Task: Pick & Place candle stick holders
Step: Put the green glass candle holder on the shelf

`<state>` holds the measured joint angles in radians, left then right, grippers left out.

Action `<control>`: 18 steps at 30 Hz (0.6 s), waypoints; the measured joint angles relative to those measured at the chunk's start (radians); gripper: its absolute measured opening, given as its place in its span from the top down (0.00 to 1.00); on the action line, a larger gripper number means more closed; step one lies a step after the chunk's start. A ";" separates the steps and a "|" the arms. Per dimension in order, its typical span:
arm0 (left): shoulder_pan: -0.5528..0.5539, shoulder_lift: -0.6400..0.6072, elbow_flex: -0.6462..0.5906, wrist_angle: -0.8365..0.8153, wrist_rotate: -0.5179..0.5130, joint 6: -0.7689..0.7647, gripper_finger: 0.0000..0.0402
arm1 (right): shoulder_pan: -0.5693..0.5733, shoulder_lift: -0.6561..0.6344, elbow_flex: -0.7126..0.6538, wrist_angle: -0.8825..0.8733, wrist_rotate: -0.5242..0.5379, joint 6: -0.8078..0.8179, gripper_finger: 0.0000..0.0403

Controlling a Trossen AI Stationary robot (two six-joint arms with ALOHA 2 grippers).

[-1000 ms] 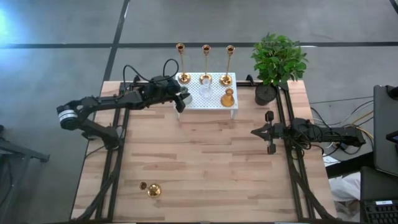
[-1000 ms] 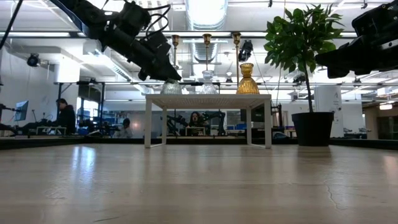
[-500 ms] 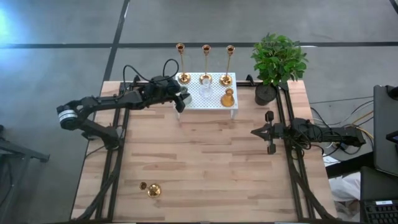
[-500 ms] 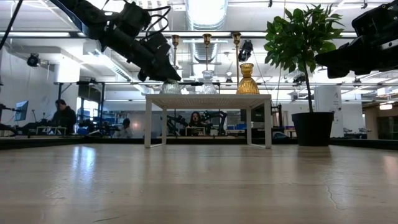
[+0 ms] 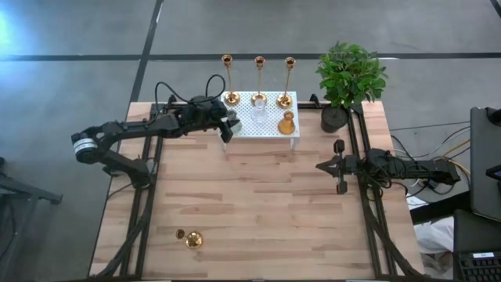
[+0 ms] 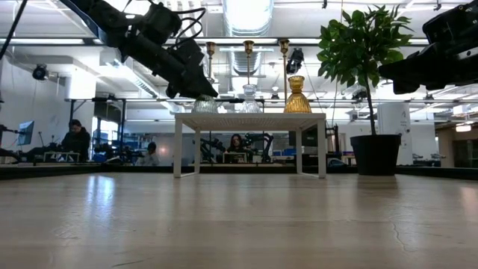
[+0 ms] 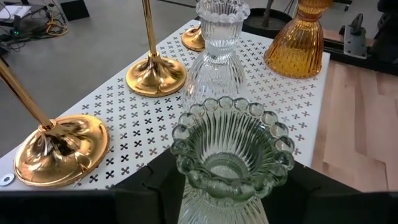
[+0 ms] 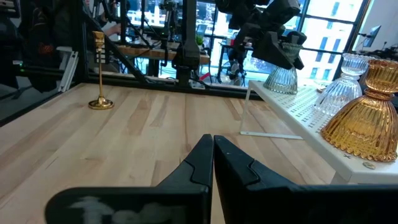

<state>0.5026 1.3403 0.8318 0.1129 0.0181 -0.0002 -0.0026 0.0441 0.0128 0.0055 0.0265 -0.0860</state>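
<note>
Three gold candlesticks (image 5: 258, 99) stand on their round bases on the white perforated stand (image 5: 270, 129) at the table's far edge. A fourth (image 5: 192, 239) stands upright on the table near the front left; it also shows in the right wrist view (image 8: 99, 68). My left gripper (image 5: 227, 125) is at the stand's left front corner, around a clear ribbed glass holder (image 7: 230, 155). My right gripper (image 5: 319, 166) is shut and empty, hovering at the table's right. My left gripper has one finger on each side of the glass holder's neck, just under its beaded rim (image 7: 186, 177). The fingers slant down from the table's left. The holder is upright, its base (image 6: 204, 109) on the stand. The rim hides the contact.
A second clear glass holder (image 7: 217, 56) and an amber glass holder (image 5: 286, 124) stand on the stand too. A potted plant (image 5: 348, 78) stands at the far right corner. The wooden table (image 5: 258, 204) lies between the stand and the front candlestick. People sit in the room behind.
</note>
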 joint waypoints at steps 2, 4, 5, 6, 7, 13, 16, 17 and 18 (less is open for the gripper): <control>0.000 0.000 0.000 -0.010 -0.010 0.003 0.53 | 0.000 0.000 0.000 0.000 0.000 0.000 0.98; 0.000 0.000 0.000 -0.026 -0.034 0.003 0.48 | 0.000 0.000 0.000 0.000 0.000 0.000 0.98; 0.001 0.000 0.000 -0.034 -0.039 0.004 0.46 | 0.000 0.000 0.000 0.000 0.000 0.000 0.98; 0.002 0.000 -0.001 -0.043 -0.043 0.008 0.43 | 0.000 0.000 0.000 0.000 0.000 0.000 0.98; 0.002 0.000 -0.002 -0.048 -0.045 0.011 0.41 | 0.000 0.000 0.000 0.000 0.000 0.000 0.98; 0.002 0.002 0.000 -0.052 -0.047 0.033 0.26 | 0.000 0.000 0.000 0.000 0.000 0.000 0.98; 0.002 0.002 0.001 -0.050 -0.046 0.032 0.22 | 0.000 0.000 0.000 0.000 0.000 0.000 0.98; 0.002 0.002 0.001 -0.049 -0.046 0.032 0.21 | 0.000 0.000 0.000 0.000 0.000 0.000 0.98; 0.002 0.002 0.001 -0.049 -0.046 0.032 0.20 | 0.000 0.000 0.000 0.000 0.000 0.000 0.98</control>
<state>0.5049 1.3422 0.8326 0.0642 -0.0280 0.0322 -0.0025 0.0441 0.0128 0.0055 0.0265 -0.0860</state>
